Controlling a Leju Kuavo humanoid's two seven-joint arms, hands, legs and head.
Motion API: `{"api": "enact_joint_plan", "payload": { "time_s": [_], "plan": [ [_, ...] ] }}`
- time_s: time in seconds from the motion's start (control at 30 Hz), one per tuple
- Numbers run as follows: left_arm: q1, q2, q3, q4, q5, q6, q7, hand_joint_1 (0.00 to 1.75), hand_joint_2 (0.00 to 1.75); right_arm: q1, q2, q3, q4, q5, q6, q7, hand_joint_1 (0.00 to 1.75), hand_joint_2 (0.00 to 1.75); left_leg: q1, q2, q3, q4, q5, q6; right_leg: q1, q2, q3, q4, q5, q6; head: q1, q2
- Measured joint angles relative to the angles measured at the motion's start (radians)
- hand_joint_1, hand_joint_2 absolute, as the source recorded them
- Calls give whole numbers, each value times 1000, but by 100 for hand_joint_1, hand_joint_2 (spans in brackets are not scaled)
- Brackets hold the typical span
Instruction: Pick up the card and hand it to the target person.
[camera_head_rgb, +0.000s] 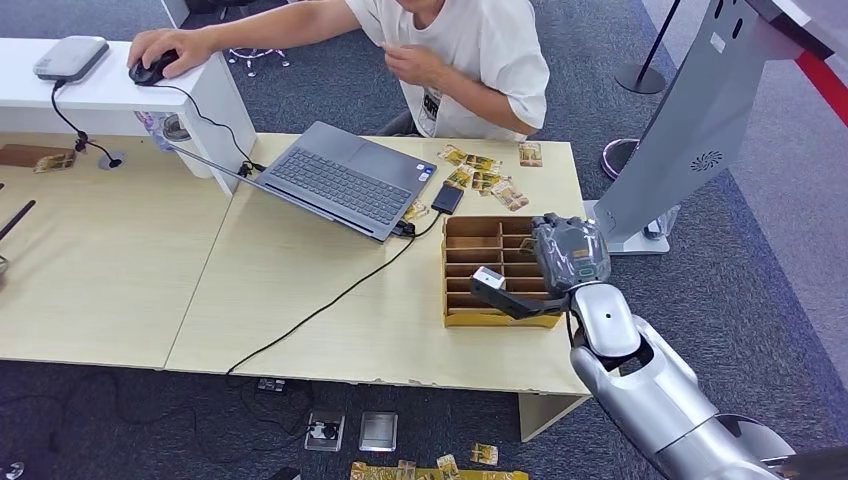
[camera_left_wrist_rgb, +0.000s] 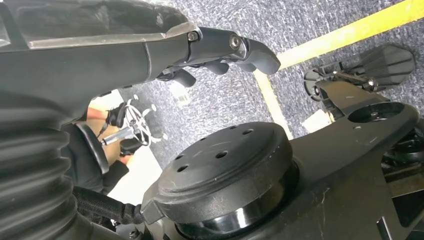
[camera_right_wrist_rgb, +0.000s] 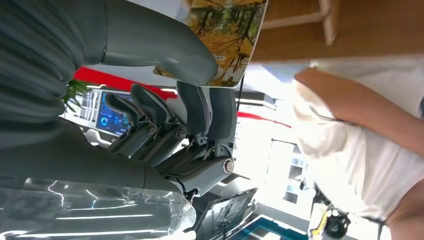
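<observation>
My right hand (camera_head_rgb: 568, 255) hovers over the far right part of a brown cardboard divider box (camera_head_rgb: 495, 318) on the table. Seen from the right wrist, its grey thumb (camera_right_wrist_rgb: 165, 50) and dark fingers (camera_right_wrist_rgb: 200, 110) pinch a card (camera_right_wrist_rgb: 232, 27) printed with an autumn forest. The person (camera_head_rgb: 470, 60) in a white T-shirt sits across the table behind the laptop, one hand on a mouse and the other raised at the chest; the same person's arm (camera_right_wrist_rgb: 360, 105) lies beyond the card. My left hand (camera_left_wrist_rgb: 220, 52) hangs low above the carpet and holds nothing.
An open grey laptop (camera_head_rgb: 345, 180) with a black cable and a dark phone (camera_head_rgb: 447, 198) lie left of the box. Several loose cards (camera_head_rgb: 485, 175) are spread at the table's far edge. A grey kiosk stand (camera_head_rgb: 700, 130) rises at the right. More cards (camera_head_rgb: 440, 468) lie on the floor.
</observation>
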Motion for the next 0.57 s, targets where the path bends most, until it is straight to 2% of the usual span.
{"api": "enact_joint_plan", "payload": {
  "time_s": [0.2, 0.33, 0.57],
  "plan": [
    [0, 0, 0, 0, -2, 0, 0, 0, 175, -2, -11, -9, -25, 1, 10, 5, 168, 175, 0, 0, 0, 0, 0, 0, 0, 0, 0, 0, 0, 0, 0, 0],
    [0, 0, 0, 0, -2, -2, 0, 0, 175, -11, -62, -54, -154, 9, 45, 10, 173, 175, 0, 0, 0, 0, 0, 0, 0, 0, 0, 0, 0, 0, -1, 0],
    [0, 0, 0, 1, 4, -3, 0, 0, 175, -21, -64, -56, -179, 16, 43, -7, 175, 175, 0, 0, 0, 0, 0, 0, 0, 0, 0, 0, 0, 0, 0, 0]
  ]
}}
